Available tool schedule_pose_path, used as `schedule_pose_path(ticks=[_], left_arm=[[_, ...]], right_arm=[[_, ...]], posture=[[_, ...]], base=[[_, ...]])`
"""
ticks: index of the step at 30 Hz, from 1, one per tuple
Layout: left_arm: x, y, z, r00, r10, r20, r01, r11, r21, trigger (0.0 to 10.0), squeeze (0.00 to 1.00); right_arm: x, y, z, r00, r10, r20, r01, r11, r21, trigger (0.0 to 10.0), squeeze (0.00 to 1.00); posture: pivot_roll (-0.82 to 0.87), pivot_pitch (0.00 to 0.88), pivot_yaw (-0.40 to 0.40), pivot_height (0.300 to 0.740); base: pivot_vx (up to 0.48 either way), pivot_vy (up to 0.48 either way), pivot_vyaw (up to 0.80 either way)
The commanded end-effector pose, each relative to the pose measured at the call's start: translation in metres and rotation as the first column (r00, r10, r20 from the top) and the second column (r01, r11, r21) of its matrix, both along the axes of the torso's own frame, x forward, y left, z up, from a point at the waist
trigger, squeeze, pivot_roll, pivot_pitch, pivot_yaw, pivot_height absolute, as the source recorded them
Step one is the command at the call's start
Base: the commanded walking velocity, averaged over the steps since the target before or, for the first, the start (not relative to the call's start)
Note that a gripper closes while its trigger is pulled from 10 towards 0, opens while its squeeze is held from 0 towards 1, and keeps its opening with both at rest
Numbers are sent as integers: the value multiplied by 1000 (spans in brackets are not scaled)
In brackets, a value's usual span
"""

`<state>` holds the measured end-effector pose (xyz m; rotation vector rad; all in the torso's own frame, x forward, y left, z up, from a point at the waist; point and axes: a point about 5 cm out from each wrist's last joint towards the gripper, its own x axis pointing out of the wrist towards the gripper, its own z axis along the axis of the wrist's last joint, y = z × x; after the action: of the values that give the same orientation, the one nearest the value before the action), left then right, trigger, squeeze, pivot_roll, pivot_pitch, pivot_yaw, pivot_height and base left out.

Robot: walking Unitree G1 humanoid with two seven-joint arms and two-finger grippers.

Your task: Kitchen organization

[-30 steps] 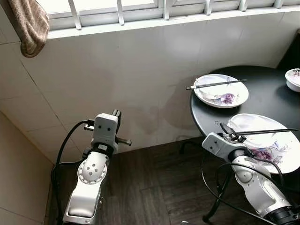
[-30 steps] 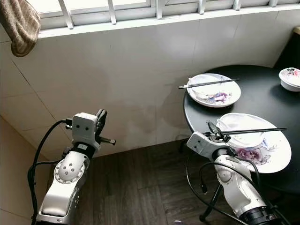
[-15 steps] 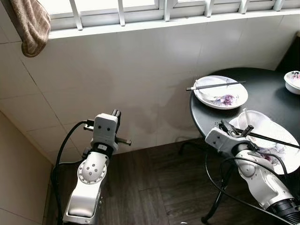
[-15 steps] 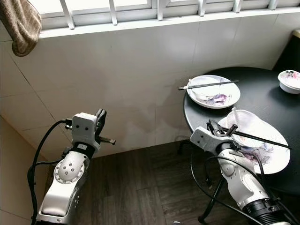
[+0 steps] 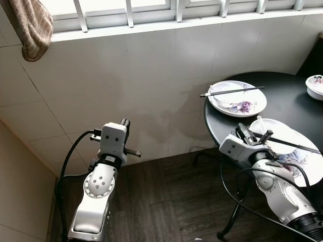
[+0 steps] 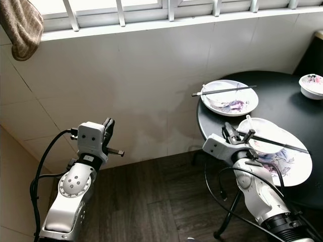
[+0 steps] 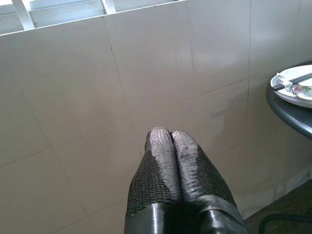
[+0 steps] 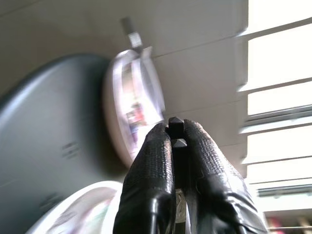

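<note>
My right gripper (image 5: 246,135) is at the near edge of the round black table (image 5: 290,103), shut on a pair of black chopsticks (image 5: 292,146). The chopsticks slant out over the near flowered plate (image 5: 303,169), which holds a small white bowl with a spoon handle (image 5: 260,122) sticking up. In the right wrist view the fingers (image 8: 156,161) press on the chopstick ends (image 8: 176,132). Farther back lies a second flowered plate (image 5: 237,98) with chopsticks (image 5: 232,92) across it. My left gripper (image 7: 170,137) is shut and empty, held up facing the tiled wall.
A small flowered bowl (image 5: 315,85) stands at the table's right edge. A brown towel (image 5: 33,27) hangs from the window bars at the upper left. The tiled wall (image 5: 126,75) is close ahead. Dark wood floor (image 5: 166,201) lies below, with the table's legs (image 5: 236,214) under my right arm.
The right gripper has turned with the chopsticks: they lay level across the near plate and now slant down to the right. The small bowl and spoon have come into clearer view. The left arm is still.
</note>
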<state>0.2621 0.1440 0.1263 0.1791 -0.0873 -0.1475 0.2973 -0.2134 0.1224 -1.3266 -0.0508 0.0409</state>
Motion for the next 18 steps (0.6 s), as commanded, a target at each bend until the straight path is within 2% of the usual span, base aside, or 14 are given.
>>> schedule_pose_path(ticks=[1, 3, 7, 10, 12, 13, 14, 15, 17, 18], left_arm=[[1, 1, -1, 1000, 7, -13, -7, 1000, -13, 10000, 0], [1, 1, -1, 1000, 8, -14, -8, 1000, -15, 10000, 0], [1, 1, -2, 1000, 9, -14, -9, 1000, -17, 10000, 0], [2, 2, -2, 1000, 11, -14, -11, 1000, -18, 10000, 0], [2, 3, -1, 1000, 14, -13, -15, 1000, -21, 10000, 0], [2, 3, -1, 1000, 14, -13, -15, 1000, -21, 10000, 0], [3, 3, -1, 1000, 17, -12, -17, 1000, -23, 10000, 0], [3, 3, -1, 1000, 17, -12, -17, 1000, -23, 10000, 0], [4, 4, 1, 1000, 25, 0, -25, 999, -31, 10000, 0], [5, 5, 3, 999, 31, 7, -31, 999, -35, 10000, 0]], right_arm=[[5, -3, 22, 994, -12, 111, 15, 1000, -26, 0, 0], [7, 1, 32, 986, 7, 168, -4, 1000, -17, 0, 0], [8, 9, 41, 974, 48, 223, -47, 999, -10, 0, 0], [8, 17, 45, 965, 78, 250, -74, 997, -25, 0, 0], [8, 30, 48, 954, 123, 275, -121, 992, -25, 0, 0], [8, 30, 48, 954, 123, 275, -121, 992, -25, 0, 0], [9, 38, 50, 949, 149, 279, -150, 989, -18, 4000, 0], [9, 38, 50, 949, 149, 279, -150, 989, -18, 4000, 0], [8, 55, 55, 930, 214, 299, -226, 974, 5, 3647, 0], [8, 63, 57, 919, 249, 305, -265, 964, 13, 9725, 0]], posture=[[-43, 23, 10, 740], [-43, 23, 10, 740], [-43, 23, 10, 740], [-42, 21, 12, 740], [-43, 20, 13, 740], [-43, 20, 13, 740], [-45, 21, 14, 740], [-45, 21, 14, 740], [-40, 21, 15, 740], [-38, 21, 16, 740]], base=[[0, 0, 0], [0, 0, 0], [0, 0, 0], [0, 0, 800], [0, 0, 800], [0, 0, 800], [0, 0, 800], [0, 0, 800], [0, 0, 800], [0, 0, 800]])
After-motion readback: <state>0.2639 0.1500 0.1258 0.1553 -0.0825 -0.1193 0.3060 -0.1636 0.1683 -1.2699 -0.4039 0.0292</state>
